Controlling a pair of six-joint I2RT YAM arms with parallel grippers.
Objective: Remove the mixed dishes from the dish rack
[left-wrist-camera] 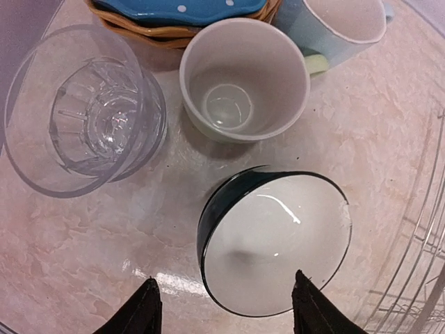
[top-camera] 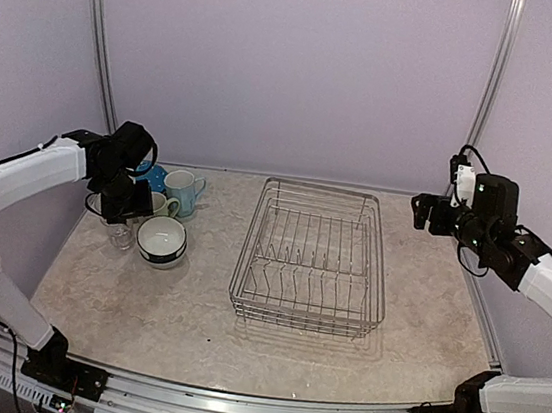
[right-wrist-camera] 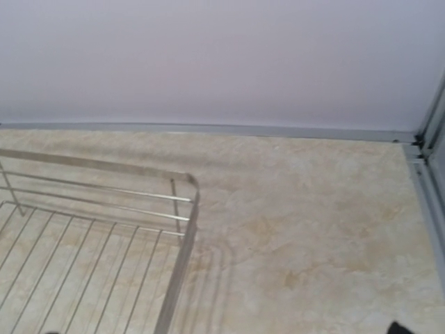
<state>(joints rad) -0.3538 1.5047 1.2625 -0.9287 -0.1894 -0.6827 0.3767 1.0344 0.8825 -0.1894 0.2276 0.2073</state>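
The blue dotted plate [left-wrist-camera: 174, 8] and light blue mug [left-wrist-camera: 341, 28] are cut off; the dish rack [right-wrist-camera: 90, 164] is cropped.

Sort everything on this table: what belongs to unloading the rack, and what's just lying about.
Job: dish rack, empty; blue dotted plate on orange plates; pale green mug; light blue mug; clear glass; dark-sided white bowl.
Lying about: nothing else loose shows, only the table itself.
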